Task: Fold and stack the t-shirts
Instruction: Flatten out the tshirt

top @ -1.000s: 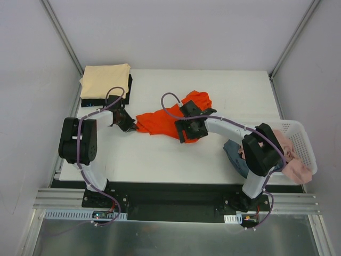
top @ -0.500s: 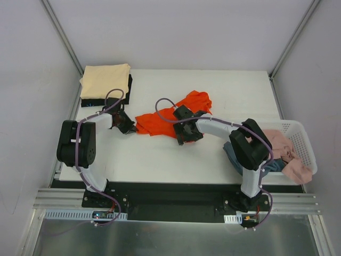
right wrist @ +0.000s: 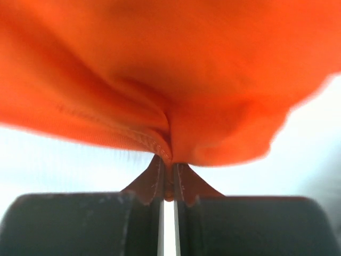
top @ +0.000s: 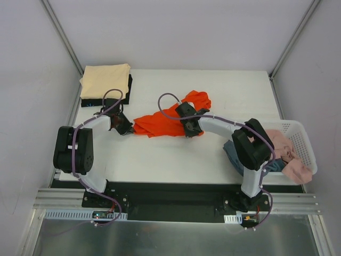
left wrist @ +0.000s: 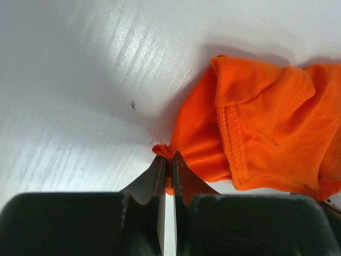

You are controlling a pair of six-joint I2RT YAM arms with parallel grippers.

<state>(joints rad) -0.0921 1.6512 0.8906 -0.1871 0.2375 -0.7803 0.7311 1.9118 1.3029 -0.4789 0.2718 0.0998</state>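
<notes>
**Both arms clamped on the orange-red t-shirt at mid-table**

Left arm: it rises from its base at the near left, bends at the elbow over the table's (top: 160, 162) left edge, and the forearm reaches inward. The left gripper (top: 124, 128) sits low at the left tip of the orange-red t-shirt (top: 160, 124). In the wrist view its fingers are pressed together on a small corner of the cloth.

Right arm: its elbow is folded beside the basket (top: 305, 133) and the forearm stretches left across the table. The right gripper (top: 189, 128) is at the garment's near edge, towards its right. Its fingers are closed on a hemmed fold.

The garment lies bunched in a band between the two grippers, with a lobe extending towards the far side.

Other stock: a cream t-shirt (top: 105, 80) lies folded on a black t-shirt (top: 129, 85) at the far left corner. A pink t-shirt (top: 290, 157) is heaped in the basket, and a blue t-shirt (top: 234, 154) hangs at the basket's left side.
</notes>
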